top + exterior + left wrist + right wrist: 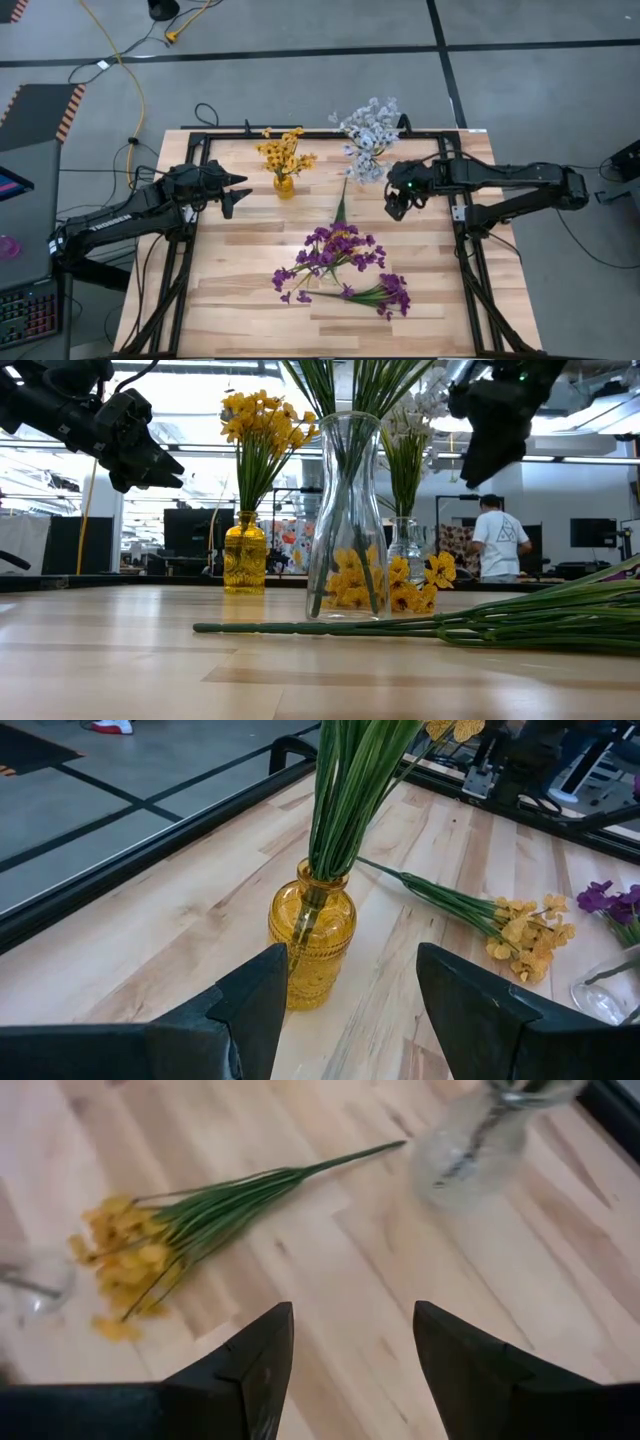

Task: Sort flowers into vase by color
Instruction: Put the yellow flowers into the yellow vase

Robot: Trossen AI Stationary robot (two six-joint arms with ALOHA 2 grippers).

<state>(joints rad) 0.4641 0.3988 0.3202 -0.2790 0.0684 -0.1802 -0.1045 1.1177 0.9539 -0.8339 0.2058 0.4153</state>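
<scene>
Here, the left gripper (236, 192) hovers empty, fingers spread, beside the yellow vase (284, 184). The right gripper (397, 205), likewise spread and empty, hangs near the white-blue flowers (368, 128).

a grey floor (320, 30) crossed by dark lines and a yellow cable (135, 85) surrounds the wooden table (250, 300), while a person (499, 540) stands in the bright room behind.

A person (498, 538) in a white shirt is seen standing in the room beyond the desk (250, 300). A yellow cable (130, 75) is laid across the floor (300, 25).
</scene>
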